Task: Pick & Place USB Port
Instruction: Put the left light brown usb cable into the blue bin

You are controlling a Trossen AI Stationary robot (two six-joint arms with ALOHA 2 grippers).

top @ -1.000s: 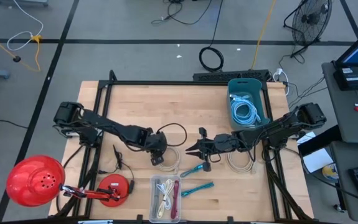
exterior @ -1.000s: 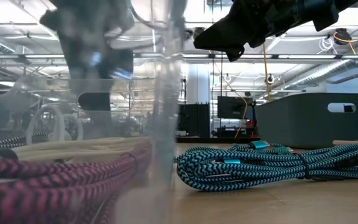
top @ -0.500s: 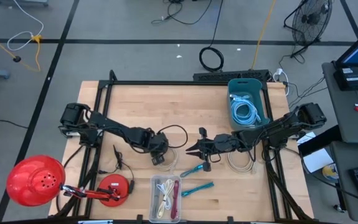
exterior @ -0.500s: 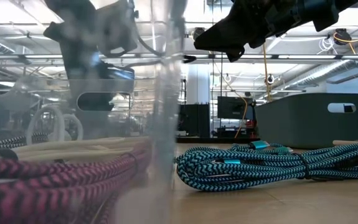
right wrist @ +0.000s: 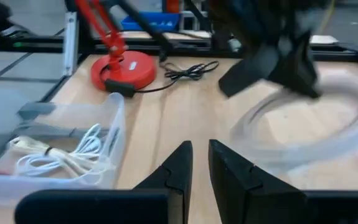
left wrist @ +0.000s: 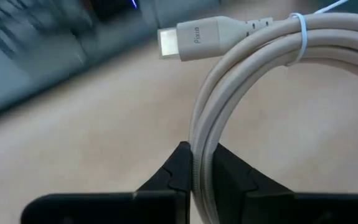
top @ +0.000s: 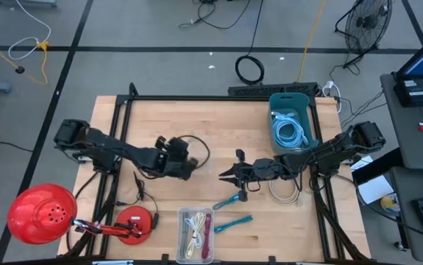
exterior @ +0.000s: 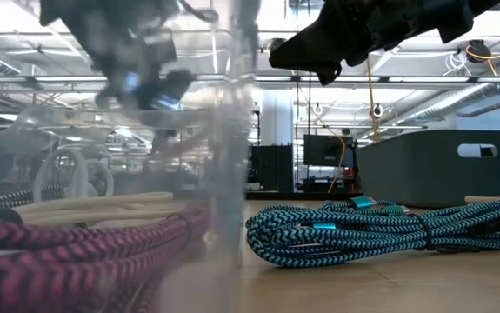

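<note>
A beige USB cable (left wrist: 247, 74), coiled and bound with a white tie (left wrist: 300, 37), fills the left wrist view with its plug (left wrist: 185, 38) at the top of the coil. My left gripper (left wrist: 198, 152) is shut on it, left of the table's middle (top: 182, 163). In the right wrist view the coil (right wrist: 303, 130) shows blurred under that gripper. My right gripper (top: 224, 175) hovers shut and holding nothing at the table's middle, pointing toward the left gripper. My left gripper pinches the coil's bundled strands (left wrist: 198, 134) between its two fingers, on the side of the loop near the plug. The fingers lie across the strands. The loop reaches out beyond the fingertips, above the wooden table top.
A second beige coil (top: 285, 190) lies under my right arm. Two teal cables (top: 229, 200) lie near the front. A clear tray (top: 196, 234) holds more cables. A grey bin (top: 292, 121) with a blue cable stands far right. A red lamp (top: 42, 213) is front left.
My left gripper has shut on the beige coil, then risen and drawn back toward the table's far side. The coil has left its spot on the table beside the teal cables. My right gripper has kept still.
</note>
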